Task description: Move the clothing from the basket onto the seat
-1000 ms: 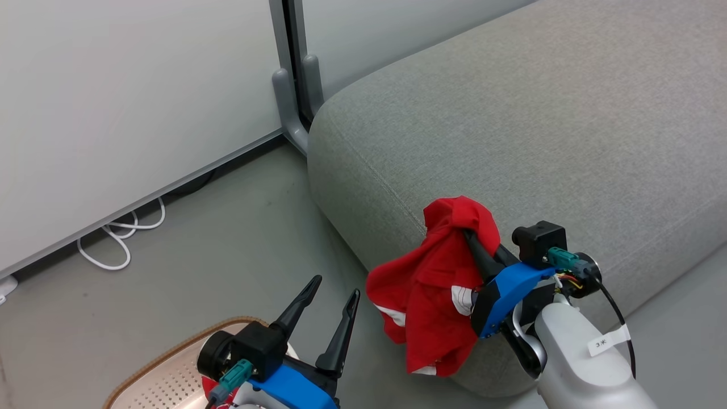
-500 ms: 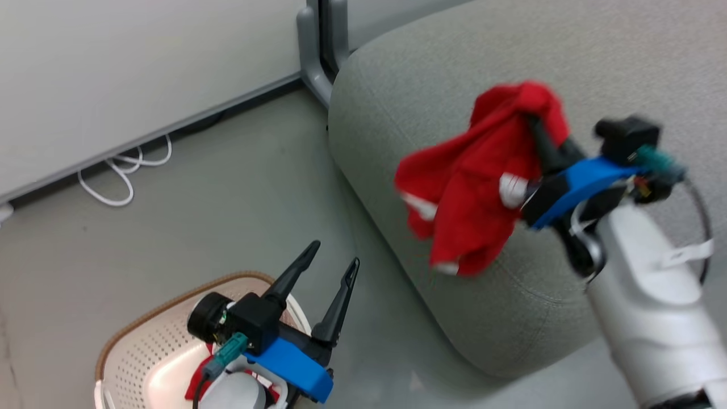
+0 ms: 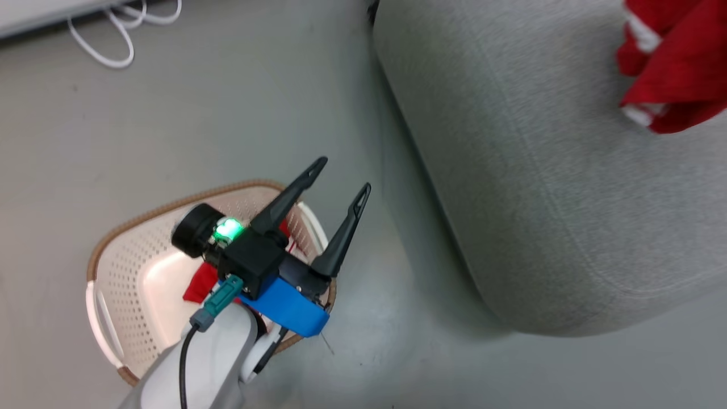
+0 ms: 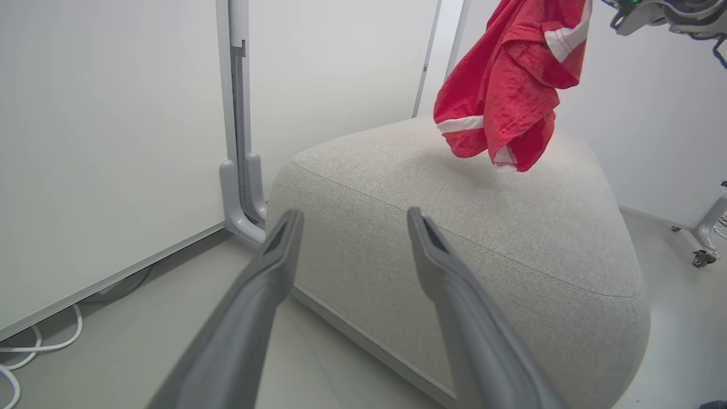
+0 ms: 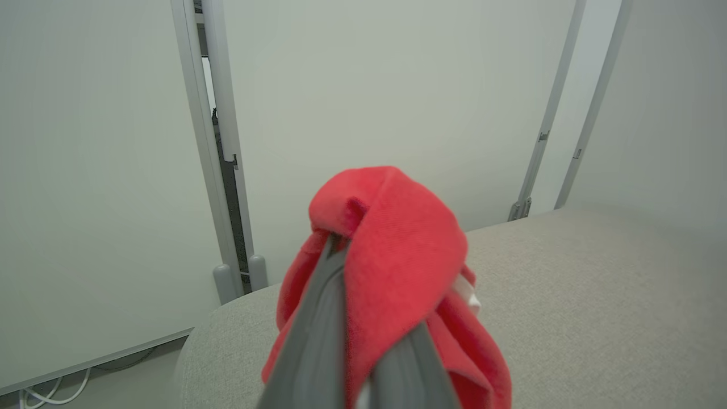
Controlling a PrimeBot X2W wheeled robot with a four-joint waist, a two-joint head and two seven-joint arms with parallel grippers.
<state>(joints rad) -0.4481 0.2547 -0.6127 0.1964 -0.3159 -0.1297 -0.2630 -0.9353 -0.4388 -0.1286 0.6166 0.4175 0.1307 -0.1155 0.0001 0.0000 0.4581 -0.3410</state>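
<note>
Right wrist view: a red garment is hanging bunched over the right hand, whose fingers are clenching its fabric, above the top of the seat. In the head view, the other red garment is lying in the basket, which is standing on the floor near the seat's side edge. The left hand is hovering over the basket's rim, fingers spread wide, grasping nothing.
</note>
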